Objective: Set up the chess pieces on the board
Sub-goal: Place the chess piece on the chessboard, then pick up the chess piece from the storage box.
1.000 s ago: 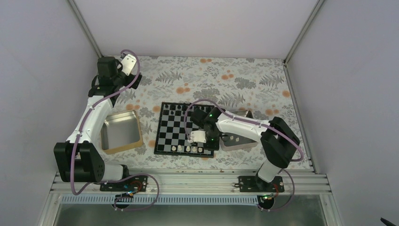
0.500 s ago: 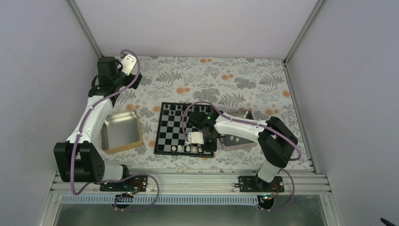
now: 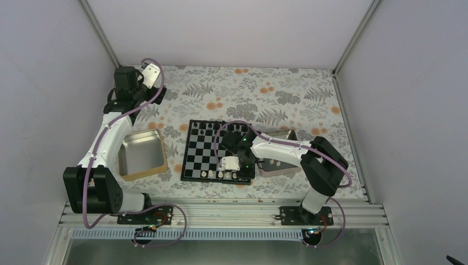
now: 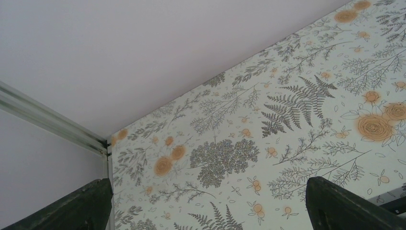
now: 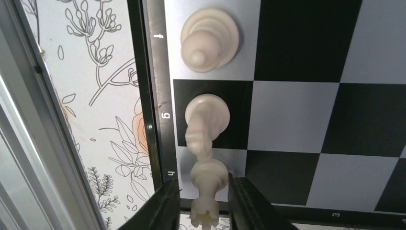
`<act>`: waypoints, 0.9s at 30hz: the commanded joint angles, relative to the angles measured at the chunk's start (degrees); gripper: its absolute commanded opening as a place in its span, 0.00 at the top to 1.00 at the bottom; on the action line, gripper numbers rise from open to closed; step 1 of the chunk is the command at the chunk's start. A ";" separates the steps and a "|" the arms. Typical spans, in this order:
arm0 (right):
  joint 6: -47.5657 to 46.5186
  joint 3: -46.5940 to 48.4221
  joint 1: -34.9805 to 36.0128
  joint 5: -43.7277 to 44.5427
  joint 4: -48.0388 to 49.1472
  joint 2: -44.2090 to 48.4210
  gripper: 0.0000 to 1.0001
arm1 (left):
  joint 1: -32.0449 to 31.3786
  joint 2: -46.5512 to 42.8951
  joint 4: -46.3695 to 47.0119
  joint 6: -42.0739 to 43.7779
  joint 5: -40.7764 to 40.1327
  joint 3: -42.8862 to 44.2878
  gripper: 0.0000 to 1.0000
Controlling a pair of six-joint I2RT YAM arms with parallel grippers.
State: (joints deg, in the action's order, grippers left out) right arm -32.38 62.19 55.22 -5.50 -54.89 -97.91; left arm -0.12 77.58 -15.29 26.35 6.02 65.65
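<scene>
1. The right arm's jaws (image 5: 203,191) stood slightly parted around a small cream plastic rook (image 5: 208,179). There was a thin gap on each side, so they gripped nothing. The rook sat on the corner square of the small black-and-silver chequered chessboard (image 5: 152,86).
2. Just beyond the jaws, along the same edge row, stood a cream knight (image 5: 207,117) and then a cream bishop (image 5: 209,36).
3. The left arm's jaws (image 4: 209,191) hung wide open and empty over the floral worktop (image 4: 287,96).
4. The task looked over half done: the dark pieces stood at the far side, and much of the cream back row was filled.
</scene>
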 commanded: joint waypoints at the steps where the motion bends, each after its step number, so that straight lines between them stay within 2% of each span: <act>1: 0.38 -0.33 0.52 -0.02 0.34 0.76 0.69 | 0.12 0.38 -0.09 -0.07 -0.13 0.41 0.00; 4: 0.28 -0.23 -0.38 0.78 -0.52 2.13 0.63 | 0.12 0.38 -0.08 -0.09 -0.14 0.38 0.00; 8: -0.20 1.32 -4.57 3.12 -2.82 7.47 0.63 | 0.12 0.36 -0.06 -0.07 -0.22 0.45 0.00; 15: -4.46 4.40 -19.46 6.30 -4.11 16.07 0.59 | 0.12 0.25 0.00 -0.07 0.01 0.37 0.00; 22: -11.26 1.01 -34.86 5.12 1.90 16.61 0.57 | 0.12 -0.06 -0.08 -0.12 0.39 0.53 0.00; 27: -14.95 -0.33 -39.44 1.05 3.89 13.84 0.58 | 0.12 0.37 -0.03 -0.11 0.48 0.55 0.00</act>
State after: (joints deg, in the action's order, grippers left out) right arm -42.59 63.46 17.52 -0.95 -53.78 -82.30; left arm -0.12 77.65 -15.33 26.35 6.04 65.65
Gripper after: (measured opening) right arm 0.424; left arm 0.999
